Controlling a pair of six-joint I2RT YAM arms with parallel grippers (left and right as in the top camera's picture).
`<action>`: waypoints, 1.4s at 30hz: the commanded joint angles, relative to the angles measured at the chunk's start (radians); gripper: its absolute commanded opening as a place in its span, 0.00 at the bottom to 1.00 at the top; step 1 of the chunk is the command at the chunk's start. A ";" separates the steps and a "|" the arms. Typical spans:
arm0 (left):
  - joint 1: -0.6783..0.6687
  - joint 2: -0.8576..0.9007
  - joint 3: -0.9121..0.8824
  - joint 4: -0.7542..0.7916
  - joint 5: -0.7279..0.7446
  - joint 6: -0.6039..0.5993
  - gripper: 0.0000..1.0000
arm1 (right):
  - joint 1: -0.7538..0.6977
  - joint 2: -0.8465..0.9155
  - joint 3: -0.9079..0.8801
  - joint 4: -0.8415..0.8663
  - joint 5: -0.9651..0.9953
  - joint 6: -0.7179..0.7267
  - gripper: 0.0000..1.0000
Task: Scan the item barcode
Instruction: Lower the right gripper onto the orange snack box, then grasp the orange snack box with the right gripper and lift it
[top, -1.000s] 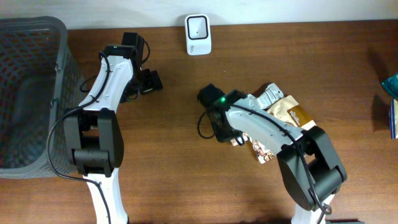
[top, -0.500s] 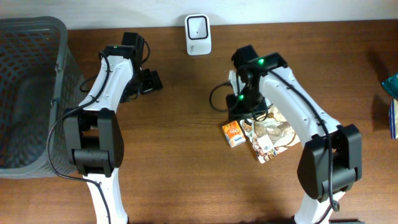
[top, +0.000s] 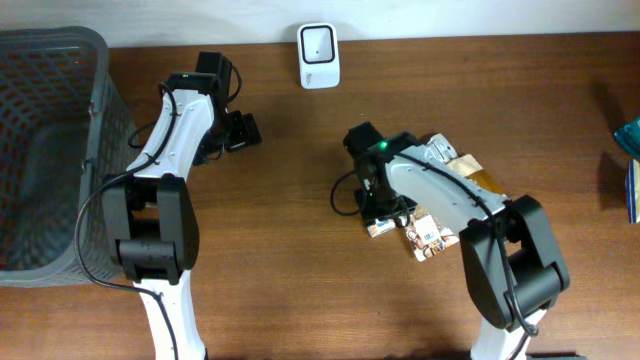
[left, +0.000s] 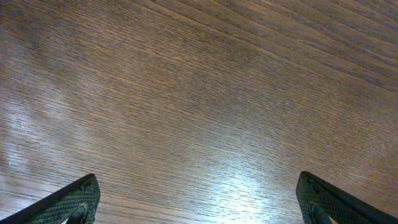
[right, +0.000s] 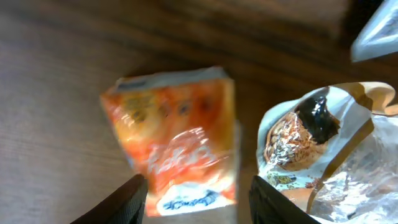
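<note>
Robot arm poised over snack at the scanning station: the right gripper (top: 377, 212) hangs over an orange snack packet (top: 380, 228) lying flat on the wooden table (top: 290, 290), below and a little right of the white barcode scanner (top: 318, 42). Seen from the wrist camera, its 2 fingers (right: 124, 202) stand partly apart on either side of the packet's lower edge, gripping nothing; whether they brush the foil cannot be told. Just right of the packet, farther from the scanner, lie a white-and-brown biscuit pouch (right: 311, 143) and a silvery wrapper (top: 435, 152). The left gripper (top: 240, 130), left of and below the scanner, is spread wide over bare wood, holding nothing. Far left of the scanner a grey mesh basket (top: 40, 150) stands at the table's edge, only its own mesh visible inside. Teal packaging (top: 630, 135) pokes in far right of the scanner
</note>
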 joint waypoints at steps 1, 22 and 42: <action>-0.002 -0.030 -0.004 -0.002 -0.007 0.002 0.99 | -0.062 -0.009 0.009 0.025 -0.073 -0.050 0.53; -0.002 -0.030 -0.004 -0.001 -0.007 0.002 0.99 | -0.162 -0.009 -0.053 0.097 -0.253 -0.172 0.50; -0.002 -0.030 -0.004 -0.002 -0.007 0.002 0.99 | -0.084 -0.010 -0.009 0.190 -0.458 0.013 0.52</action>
